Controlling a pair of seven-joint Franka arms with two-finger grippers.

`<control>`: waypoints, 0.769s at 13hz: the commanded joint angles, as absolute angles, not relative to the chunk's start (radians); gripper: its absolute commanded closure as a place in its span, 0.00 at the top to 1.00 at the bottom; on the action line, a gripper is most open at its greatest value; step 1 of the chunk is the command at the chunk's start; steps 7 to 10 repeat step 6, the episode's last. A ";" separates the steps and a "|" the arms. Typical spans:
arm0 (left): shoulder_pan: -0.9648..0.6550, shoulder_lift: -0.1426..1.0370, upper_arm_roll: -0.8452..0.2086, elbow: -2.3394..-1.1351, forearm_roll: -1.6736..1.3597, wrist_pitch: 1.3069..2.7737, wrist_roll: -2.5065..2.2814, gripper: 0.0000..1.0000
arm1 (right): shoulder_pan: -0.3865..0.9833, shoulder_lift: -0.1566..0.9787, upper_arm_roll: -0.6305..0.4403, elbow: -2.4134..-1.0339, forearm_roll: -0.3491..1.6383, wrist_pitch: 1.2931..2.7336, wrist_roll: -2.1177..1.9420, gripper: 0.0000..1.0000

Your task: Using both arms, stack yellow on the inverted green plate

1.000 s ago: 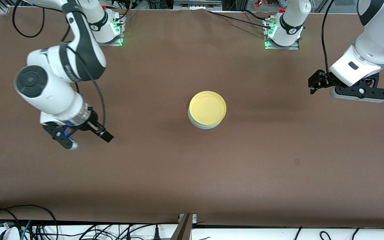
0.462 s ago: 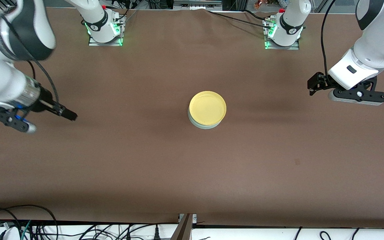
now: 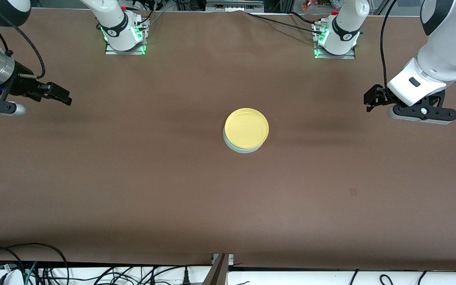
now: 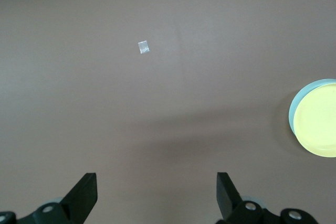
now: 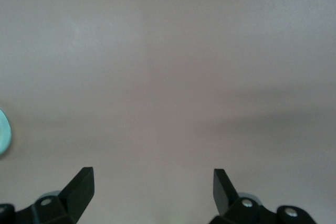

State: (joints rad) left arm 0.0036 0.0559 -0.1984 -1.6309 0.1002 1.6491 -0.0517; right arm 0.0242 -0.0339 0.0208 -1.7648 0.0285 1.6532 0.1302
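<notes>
The yellow plate lies rim-up on the inverted green plate in the middle of the table; only a pale green edge shows under it. My left gripper hangs open and empty over the bare table toward the left arm's end. My right gripper hangs open and empty over the bare table toward the right arm's end. In the left wrist view the yellow plate and the green plate's edge show at the frame's edge, apart from the left gripper. In the right wrist view a sliver of the green plate shows, far from the right gripper.
The table has a brown cover. A small pale square mark lies on it; it also shows in the front view. Cables lie along the table edge nearest the front camera.
My right arm has drawn back from the middle toward its end of the table and toward the bases. My left arm has shifted slightly. The plates have not moved.
</notes>
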 commanded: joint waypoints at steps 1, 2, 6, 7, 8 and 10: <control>0.008 0.043 -0.244 -1.632 0.129 1.641 -0.035 1.00 | -0.020 -0.074 0.066 -1.795 -0.034 1.621 0.072 1.00; 0.009 0.028 -0.253 -1.632 0.126 1.637 -0.049 1.00 | -0.020 -0.072 0.064 -1.793 -0.035 1.621 0.071 1.00; 0.024 -0.009 -0.245 -1.632 0.106 1.654 -0.063 1.00 | -0.020 -0.068 0.064 -1.790 -0.038 1.641 0.071 1.00; 0.024 -0.009 -0.245 -1.632 0.106 1.654 -0.063 1.00 | -0.020 -0.068 0.064 -1.790 -0.038 1.641 0.071 1.00; 0.024 -0.009 -0.245 -1.632 0.106 1.654 -0.063 1.00 | -0.020 -0.068 0.064 -1.790 -0.038 1.641 0.071 1.00; 0.024 -0.009 -0.245 -1.632 0.106 1.654 -0.063 1.00 | -0.020 -0.068 0.064 -1.790 -0.038 1.641 0.071 1.00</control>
